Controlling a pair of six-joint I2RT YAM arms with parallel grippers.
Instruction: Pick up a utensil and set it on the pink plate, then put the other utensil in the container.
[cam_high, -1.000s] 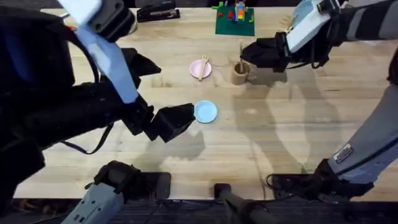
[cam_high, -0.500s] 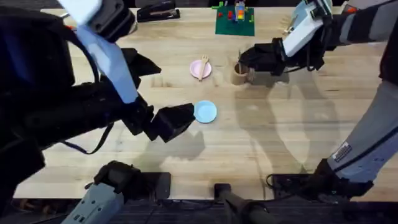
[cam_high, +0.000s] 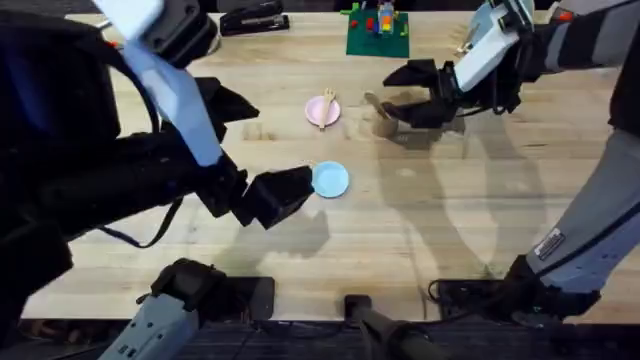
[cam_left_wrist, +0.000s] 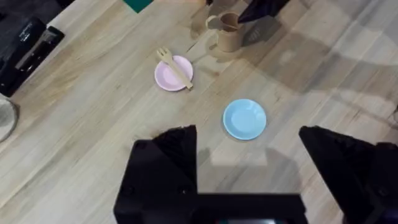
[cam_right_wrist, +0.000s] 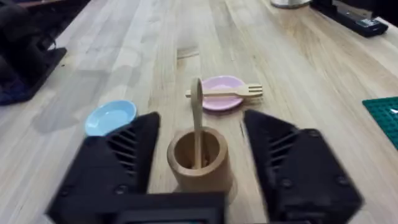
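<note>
The pink plate (cam_high: 322, 111) (cam_left_wrist: 165, 77) (cam_right_wrist: 219, 103) lies at the table's far middle with the wooden fork (cam_high: 326, 105) (cam_left_wrist: 175, 67) (cam_right_wrist: 227, 93) resting across it. Just to its right stands the tan container (cam_high: 385, 122) (cam_left_wrist: 227, 38) (cam_right_wrist: 199, 160). The wooden spoon (cam_high: 372, 100) (cam_right_wrist: 196, 118) stands inside it, bowl up, leaning toward the plate. My right gripper (cam_high: 397, 97) (cam_right_wrist: 202, 119) is open, with one finger on each side of the container and nothing held. My left gripper (cam_high: 290, 190) (cam_left_wrist: 247, 134) hovers open and empty near a blue plate.
A light blue plate (cam_high: 330, 180) (cam_left_wrist: 245, 119) (cam_right_wrist: 111, 117) lies mid-table by the left gripper. A green brick baseplate (cam_high: 378, 35) and a black stapler (cam_high: 252, 20) sit along the far edge. Bare wood stretches across the near and right parts of the table.
The right gripper has opened and let go of the spoon, which now leans in the container. The left arm has not moved.
</note>
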